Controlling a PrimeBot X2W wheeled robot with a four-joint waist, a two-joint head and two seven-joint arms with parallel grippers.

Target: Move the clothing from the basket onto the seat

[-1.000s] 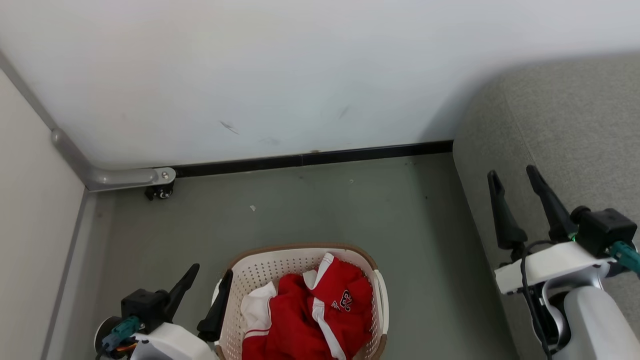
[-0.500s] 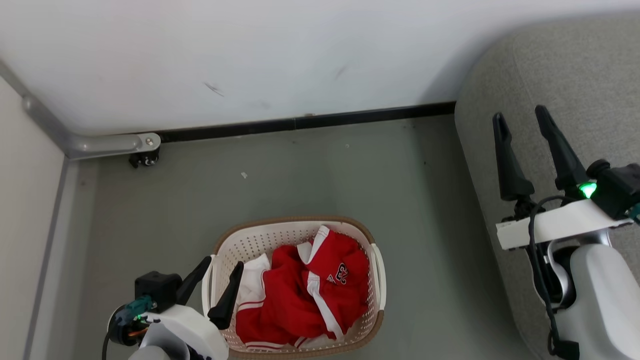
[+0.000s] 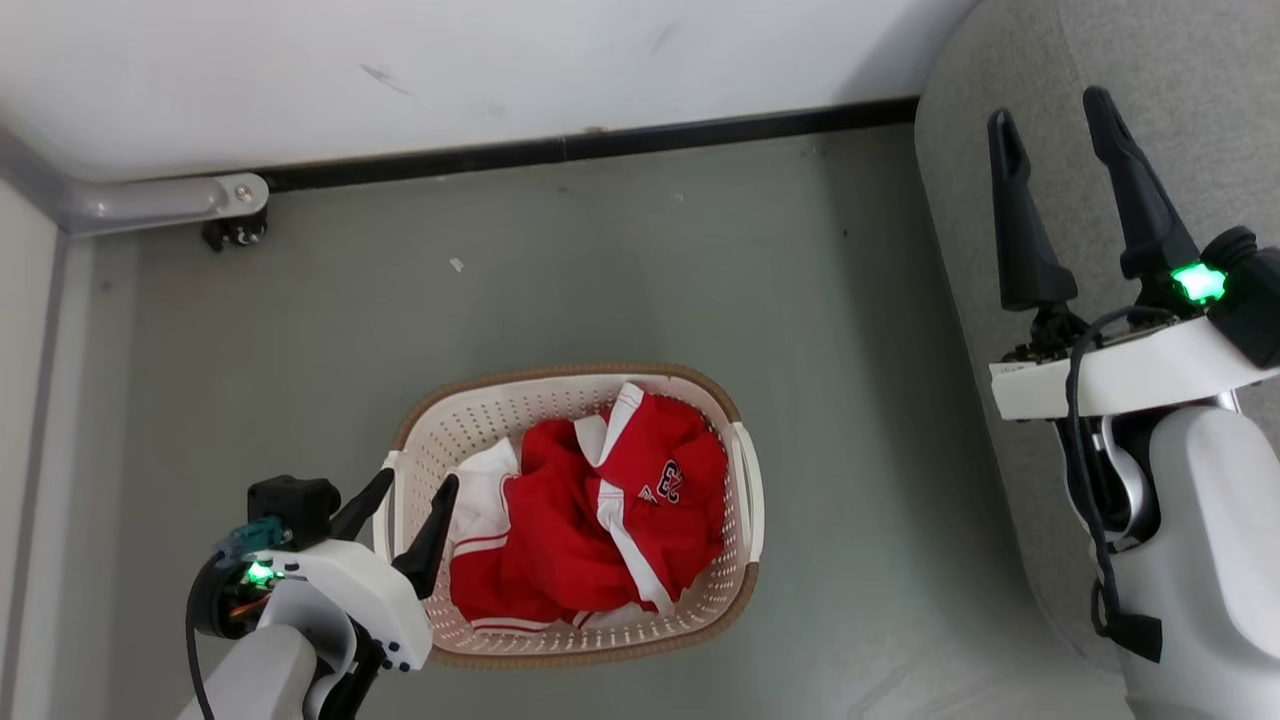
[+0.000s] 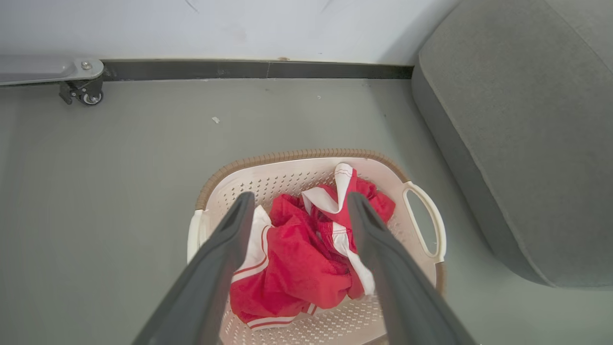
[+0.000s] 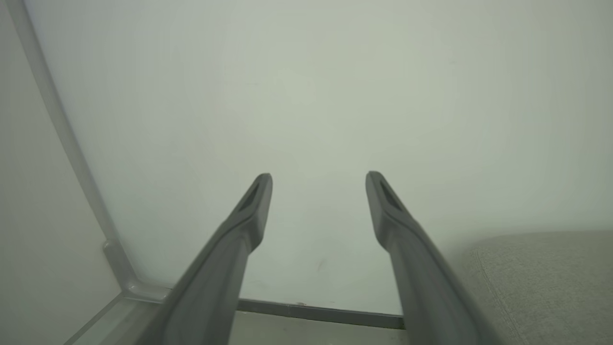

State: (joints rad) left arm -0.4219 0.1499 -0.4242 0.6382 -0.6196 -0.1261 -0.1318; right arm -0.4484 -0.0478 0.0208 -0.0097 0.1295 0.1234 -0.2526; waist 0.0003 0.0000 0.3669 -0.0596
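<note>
Left claw [image 3: 420, 480] wide at the basket [image 3: 560, 373], nothing lifted yet.
Empty, it hovers by the left rim, likely lined up for the red clothing [image 3: 580, 530] heaped inside; the right claw [image 3: 1048, 108], spread and empty too, hangs over the sofa [image 3: 1200, 50], seemingly kept clear.

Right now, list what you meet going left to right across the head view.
Left hand → basket, with the clothing inside it → right hand, in front of the seat.
</note>
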